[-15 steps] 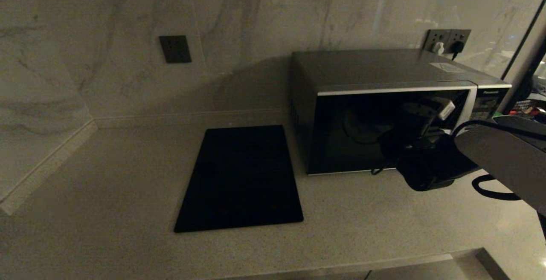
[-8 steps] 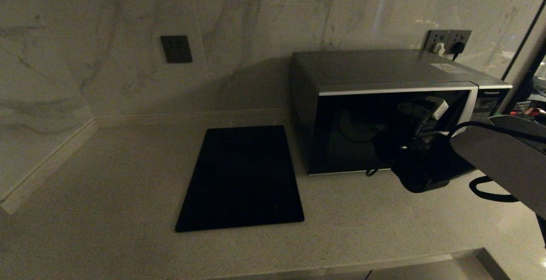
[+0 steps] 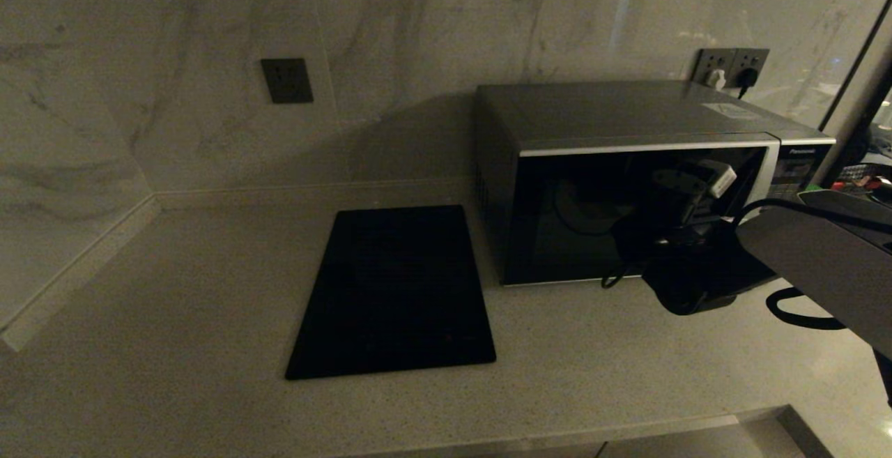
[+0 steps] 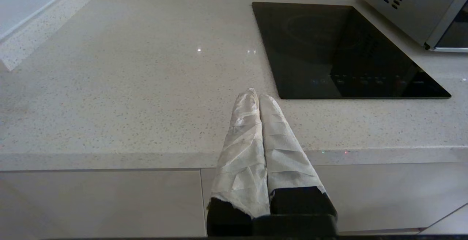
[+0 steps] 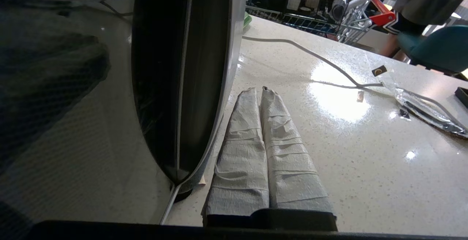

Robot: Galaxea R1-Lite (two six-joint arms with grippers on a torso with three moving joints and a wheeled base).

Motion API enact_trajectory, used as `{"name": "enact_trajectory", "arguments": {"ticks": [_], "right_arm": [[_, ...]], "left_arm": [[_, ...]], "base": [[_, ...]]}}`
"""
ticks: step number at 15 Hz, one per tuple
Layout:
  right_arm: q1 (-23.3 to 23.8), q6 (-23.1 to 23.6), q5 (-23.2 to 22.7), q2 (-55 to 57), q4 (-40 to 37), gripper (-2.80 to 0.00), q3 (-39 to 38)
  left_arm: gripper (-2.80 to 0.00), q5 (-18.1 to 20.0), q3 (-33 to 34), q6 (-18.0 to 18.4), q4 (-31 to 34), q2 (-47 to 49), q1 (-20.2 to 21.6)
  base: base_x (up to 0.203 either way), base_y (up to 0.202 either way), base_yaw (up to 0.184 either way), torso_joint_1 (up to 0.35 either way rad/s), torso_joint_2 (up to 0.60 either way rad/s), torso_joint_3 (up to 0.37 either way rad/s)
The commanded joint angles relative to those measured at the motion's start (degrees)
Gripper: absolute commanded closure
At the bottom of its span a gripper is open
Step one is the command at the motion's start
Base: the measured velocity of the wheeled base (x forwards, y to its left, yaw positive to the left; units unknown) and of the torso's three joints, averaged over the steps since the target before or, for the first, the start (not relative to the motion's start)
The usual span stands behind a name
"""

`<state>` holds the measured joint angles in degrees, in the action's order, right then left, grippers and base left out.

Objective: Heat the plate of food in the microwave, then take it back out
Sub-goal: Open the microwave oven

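The boxy silver-grey microwave (image 3: 627,165) with its dark glass door sat at the right of the head view, against the marble wall, door closed. My right end effector (image 5: 263,90) hung low in front of that door near its curved silver edge, its paper-wrapped fingers (image 5: 241,152) pressed together, gripping nothing. My left end effector (image 4: 256,95) was parked over the counter's front edge, its fingers likewise together and empty. The pale speckled stone counter (image 3: 174,291) carried a flat black rectangular cooktop slab (image 3: 394,291) left of the microwave. "Panasonic" was legible atop the button panel (image 3: 798,165).
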<state>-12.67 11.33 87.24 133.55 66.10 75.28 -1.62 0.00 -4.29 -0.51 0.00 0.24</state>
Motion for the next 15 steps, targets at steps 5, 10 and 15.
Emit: {"name": "enact_trajectory", "arguments": {"ticks": [5, 10, 15], "right_arm": [[-0.08, 0.54, 0.43, -0.04, 1.74, 0.00, -0.31], [0.01, 3.25, 0.43, -0.75, 3.17, 0.00, -0.47], [0.01, 3.88, 0.43, -0.55, 5.63, 0.00, -2.15]], "left_arm": [[0.00, -0.05, 0.00, -0.02, -0.02, 0.09, 0.02], [0.00, -0.05, 0.00, -0.02, -0.02, 0.09, 0.02], [0.00, -0.05, 0.00, -0.02, -0.02, 0.09, 0.02]], "base": [[0.000, 0.000, 0.000, 0.000, 0.00, 0.000], [0.000, 0.000, 0.000, 0.000, 0.00, 0.000], [0.000, 0.000, 0.000, 0.000, 0.00, 0.000]]}}
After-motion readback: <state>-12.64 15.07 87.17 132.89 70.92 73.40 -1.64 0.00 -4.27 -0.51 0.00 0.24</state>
